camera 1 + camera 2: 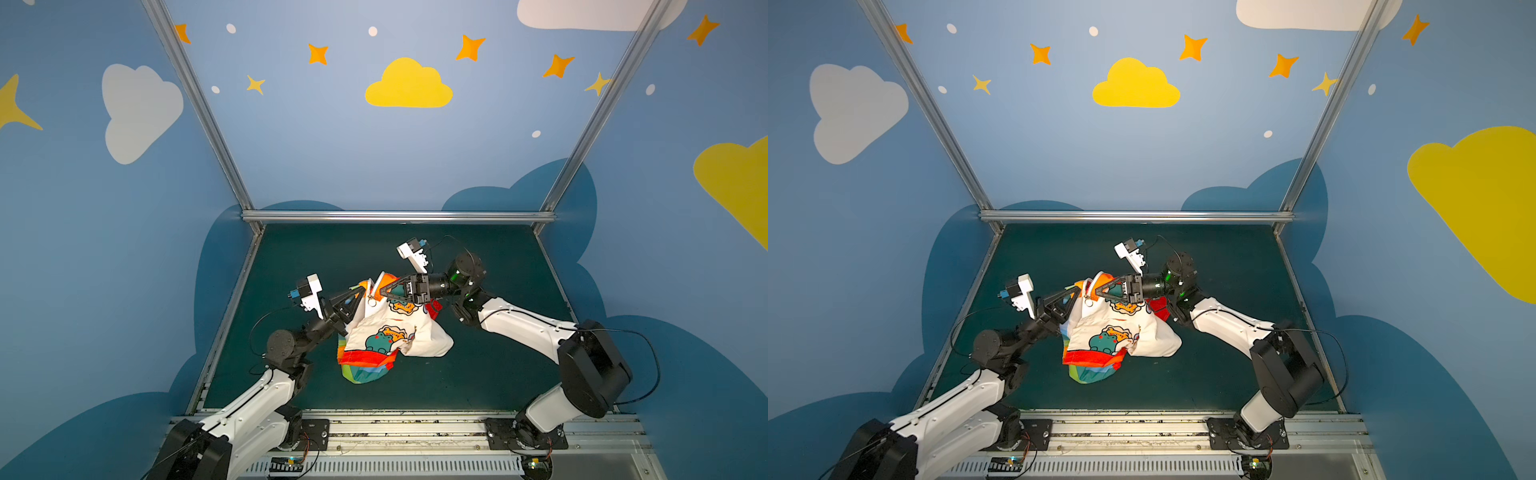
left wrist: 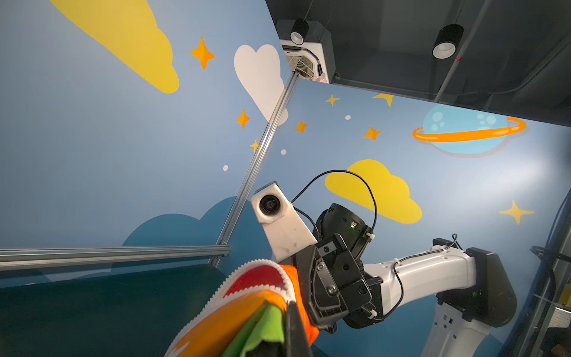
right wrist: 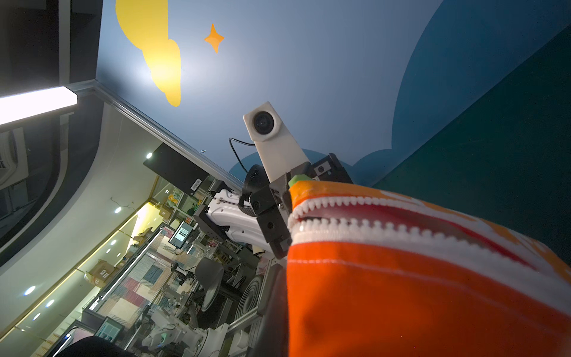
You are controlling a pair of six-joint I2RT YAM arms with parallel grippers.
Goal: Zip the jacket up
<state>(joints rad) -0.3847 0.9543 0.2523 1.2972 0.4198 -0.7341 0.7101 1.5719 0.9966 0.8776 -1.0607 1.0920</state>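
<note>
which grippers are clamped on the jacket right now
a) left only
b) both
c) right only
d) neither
b: the left gripper and the right gripper are each shut on the orange edge of the jacket, one on either side of its zipper, and each wrist view shows fabric in the jaws.

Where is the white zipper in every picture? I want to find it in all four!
In a top view: the zipper is in the middle, just above its ring pull.
In a top view: zipper in the same place, slightly further left.
Left wrist view: white teeth curve close to the other arm's white camera.
Right wrist view: two tooth rows run side by side.
Shared landmark: the jacket's orange edge beside the teeth.
</note>
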